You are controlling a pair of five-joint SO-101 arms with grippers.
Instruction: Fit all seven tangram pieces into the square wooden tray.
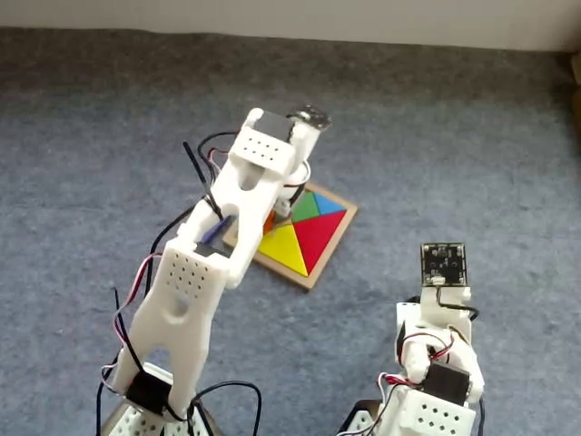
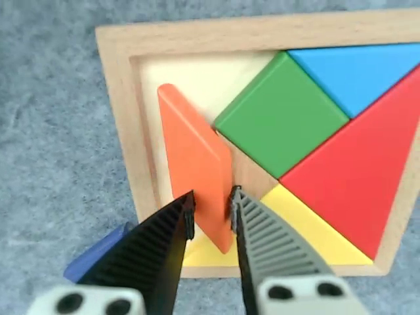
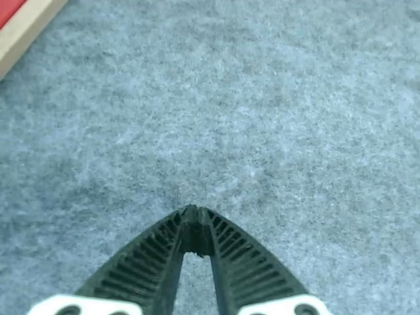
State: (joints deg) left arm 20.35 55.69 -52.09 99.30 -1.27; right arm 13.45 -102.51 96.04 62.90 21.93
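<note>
Tray (image 2: 118, 125): green square (image 2: 282, 118), red triangle (image 2: 354, 177) seated | left pincer (image 2: 212, 198) grips orange piece (image 2: 193, 154) | right pincer (image 3: 195, 215) closed, empty

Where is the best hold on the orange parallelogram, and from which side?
Probably across its two long parallel edges, near one end, coming from above. The orange parallelogram piece is narrow there, and the left pincer spans it that way over the square wooden tray.

The black ribbed right gripper (image 3: 195, 230) is seen closed above grey carpet (image 3: 262, 118); a light wooden tray corner (image 3: 26, 26) is seen nearby.
</note>
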